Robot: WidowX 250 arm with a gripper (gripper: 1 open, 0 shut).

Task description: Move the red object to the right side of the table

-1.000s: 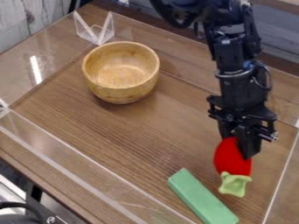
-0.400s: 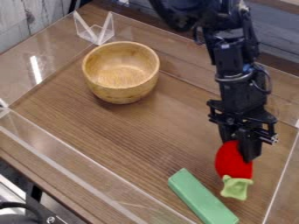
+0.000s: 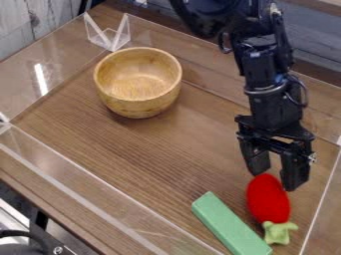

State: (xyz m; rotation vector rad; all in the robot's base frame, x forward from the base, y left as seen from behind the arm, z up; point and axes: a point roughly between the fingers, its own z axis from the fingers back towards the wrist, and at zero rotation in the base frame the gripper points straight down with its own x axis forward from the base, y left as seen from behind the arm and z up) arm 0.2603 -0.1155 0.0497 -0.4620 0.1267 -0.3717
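The red egg-shaped toy (image 3: 268,199) lies on the wood-grain tabletop (image 3: 147,159) at about five o'clock, its leafy tip towards the table's near edge; the black gripper (image 3: 276,167) stands open just above it; the green rectangular block (image 3: 229,225) sits just beside the toy, at its seven o'clock; the wooden bowl (image 3: 138,84) is at eleven o'clock.

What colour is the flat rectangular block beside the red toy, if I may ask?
The block is green, showing best in the camera view.
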